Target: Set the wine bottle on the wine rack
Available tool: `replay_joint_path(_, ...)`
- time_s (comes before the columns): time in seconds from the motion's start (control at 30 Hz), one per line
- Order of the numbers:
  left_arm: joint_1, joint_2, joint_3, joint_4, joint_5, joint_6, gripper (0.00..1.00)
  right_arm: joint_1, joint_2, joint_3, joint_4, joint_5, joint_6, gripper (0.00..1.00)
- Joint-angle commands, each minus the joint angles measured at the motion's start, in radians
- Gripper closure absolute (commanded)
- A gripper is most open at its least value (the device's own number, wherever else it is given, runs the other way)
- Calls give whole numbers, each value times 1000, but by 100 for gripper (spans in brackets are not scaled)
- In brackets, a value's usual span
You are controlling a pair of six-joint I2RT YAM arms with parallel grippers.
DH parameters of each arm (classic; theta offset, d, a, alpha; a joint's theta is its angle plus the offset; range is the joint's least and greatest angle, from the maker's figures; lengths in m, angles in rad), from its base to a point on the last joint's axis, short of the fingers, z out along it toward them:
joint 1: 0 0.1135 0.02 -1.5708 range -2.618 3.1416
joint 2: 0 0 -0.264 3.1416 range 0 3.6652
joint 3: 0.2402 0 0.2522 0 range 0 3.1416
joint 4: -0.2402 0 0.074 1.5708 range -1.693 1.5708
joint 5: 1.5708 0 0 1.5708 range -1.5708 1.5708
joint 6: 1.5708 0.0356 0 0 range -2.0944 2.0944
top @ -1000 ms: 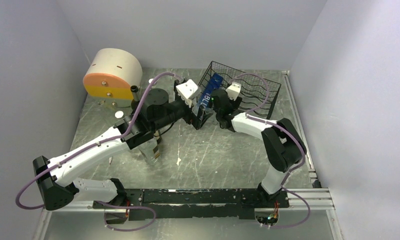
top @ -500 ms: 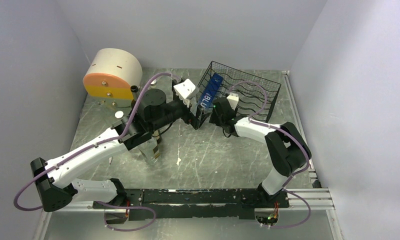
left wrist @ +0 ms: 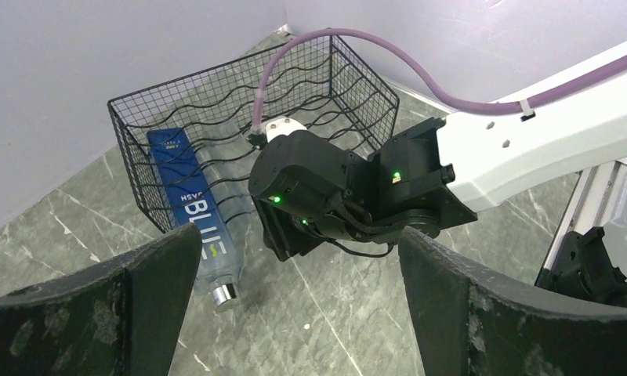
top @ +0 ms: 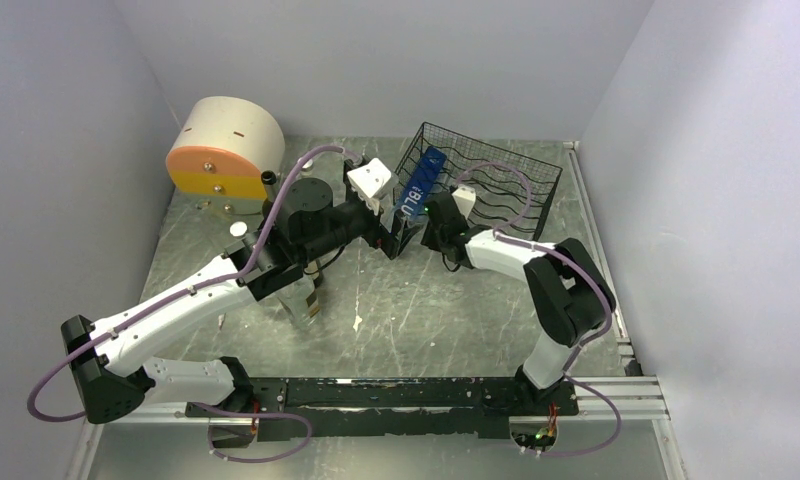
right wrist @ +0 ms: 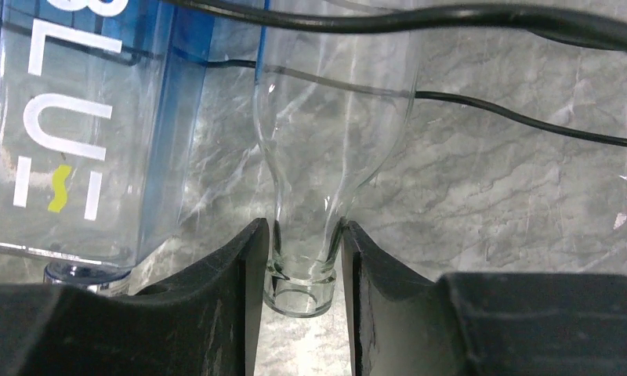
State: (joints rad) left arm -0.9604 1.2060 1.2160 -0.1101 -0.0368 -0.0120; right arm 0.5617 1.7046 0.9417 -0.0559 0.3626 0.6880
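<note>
Right gripper (right wrist: 302,239): closed on the neck of the clear wine bottle (right wrist: 334,117). The bottle's body runs straight ahead of the fingers, crossed by rack (left wrist: 138,157) wires, just right of a blue bottle (right wrist: 99,117). Left gripper (left wrist: 299,243): wide open, empty, farther off.

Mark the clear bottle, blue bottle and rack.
clear bottle (right wrist: 304,235): right wrist view, on its neck.
blue bottle (right wrist: 83,141): right wrist view, on its label.
rack (left wrist: 134,157): left wrist view, mesh end wall.

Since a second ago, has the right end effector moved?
Yes. Right end effector shifted toward the near table edge, relative to the wine rack, and closed on the clear bottle neck.
</note>
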Motion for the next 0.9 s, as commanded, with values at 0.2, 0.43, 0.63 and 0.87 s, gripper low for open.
replay_joint_path(0.2, -2, -15, 6, -3, -13, -10, 1, -6, 55, 106, -31, 45, 37, 69)
replay_joint_path(0.43, -3, -8, 21, -15, -15, -21, 0, -14, 86, 173, -93, 74, 77, 56)
replay_joint_path(0.63, -1, 12, 74, -79, -67, -102, 1, -14, 49, 173, -83, 50, 75, 36)
replay_joint_path(0.87, -1, 20, 121, -122, -160, -139, 0, -14, -57, 151, -93, 6, 36, 29)
